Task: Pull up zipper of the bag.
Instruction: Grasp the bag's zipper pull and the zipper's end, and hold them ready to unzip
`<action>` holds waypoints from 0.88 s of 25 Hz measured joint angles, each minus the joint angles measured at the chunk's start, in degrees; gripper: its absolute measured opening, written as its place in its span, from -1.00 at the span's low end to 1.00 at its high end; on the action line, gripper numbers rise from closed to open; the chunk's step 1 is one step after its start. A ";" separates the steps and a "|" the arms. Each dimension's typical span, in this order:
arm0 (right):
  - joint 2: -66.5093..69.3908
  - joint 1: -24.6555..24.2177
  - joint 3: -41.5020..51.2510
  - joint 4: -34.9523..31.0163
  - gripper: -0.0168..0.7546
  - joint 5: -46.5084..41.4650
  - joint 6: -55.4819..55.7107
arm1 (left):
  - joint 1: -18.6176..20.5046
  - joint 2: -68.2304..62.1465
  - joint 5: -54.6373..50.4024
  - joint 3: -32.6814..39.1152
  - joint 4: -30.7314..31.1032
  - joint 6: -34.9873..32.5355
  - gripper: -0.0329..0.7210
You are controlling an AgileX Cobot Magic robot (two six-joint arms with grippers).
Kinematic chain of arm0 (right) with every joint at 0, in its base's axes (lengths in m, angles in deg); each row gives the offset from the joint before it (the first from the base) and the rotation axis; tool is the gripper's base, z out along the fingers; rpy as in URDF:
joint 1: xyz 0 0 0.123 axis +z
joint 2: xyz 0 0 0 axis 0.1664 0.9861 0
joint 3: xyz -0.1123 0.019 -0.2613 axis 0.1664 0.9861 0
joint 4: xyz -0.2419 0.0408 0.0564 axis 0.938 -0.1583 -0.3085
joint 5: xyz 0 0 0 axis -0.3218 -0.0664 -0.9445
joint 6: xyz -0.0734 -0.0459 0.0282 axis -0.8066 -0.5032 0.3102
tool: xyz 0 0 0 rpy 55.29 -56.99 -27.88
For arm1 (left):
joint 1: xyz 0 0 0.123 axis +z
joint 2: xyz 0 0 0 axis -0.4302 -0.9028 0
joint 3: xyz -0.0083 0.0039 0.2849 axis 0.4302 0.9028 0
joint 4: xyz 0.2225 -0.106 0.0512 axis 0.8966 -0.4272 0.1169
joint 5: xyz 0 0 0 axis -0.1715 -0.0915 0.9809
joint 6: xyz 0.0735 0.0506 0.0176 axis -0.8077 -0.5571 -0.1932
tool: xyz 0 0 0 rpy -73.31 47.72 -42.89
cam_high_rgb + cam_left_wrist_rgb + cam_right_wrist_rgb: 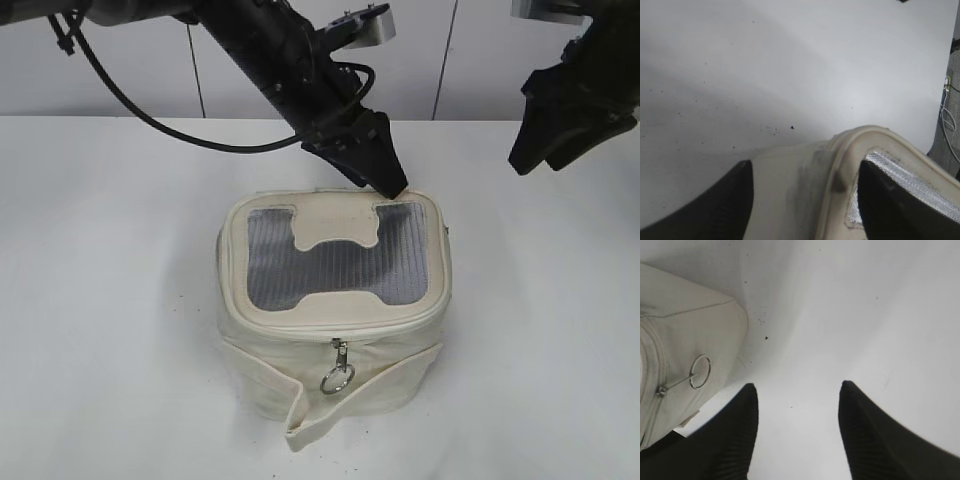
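The cream-white bag (335,300) stands in the middle of the white table, its lid with grey mesh panel (285,265) on top. A silver zipper slider with a ring pull (338,372) hangs at the front of the lid rim. My left gripper (388,180) is open at the lid's back right edge; in the left wrist view its jaws (805,175) straddle the cream rim (842,160) without closing on it. My right gripper (545,150) is open and empty, raised to the right of the bag. The right wrist view shows its jaws (797,395) over bare table, with the bag (685,330) and a ring pull (700,371) at left.
A loose strap flap (330,415) folds out from the bag's front. The white table (100,300) surrounds the bag, with a pale wall behind. Small dark specks lie on the table (775,130). Cables (947,110) show past the table's edge.
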 joint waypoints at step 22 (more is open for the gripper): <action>-4.28 0.00 8.48 -4.46 0.10 0.14 -1.12 | -3.00 -1.18 -0.64 -0.25 4.50 0.38 -0.74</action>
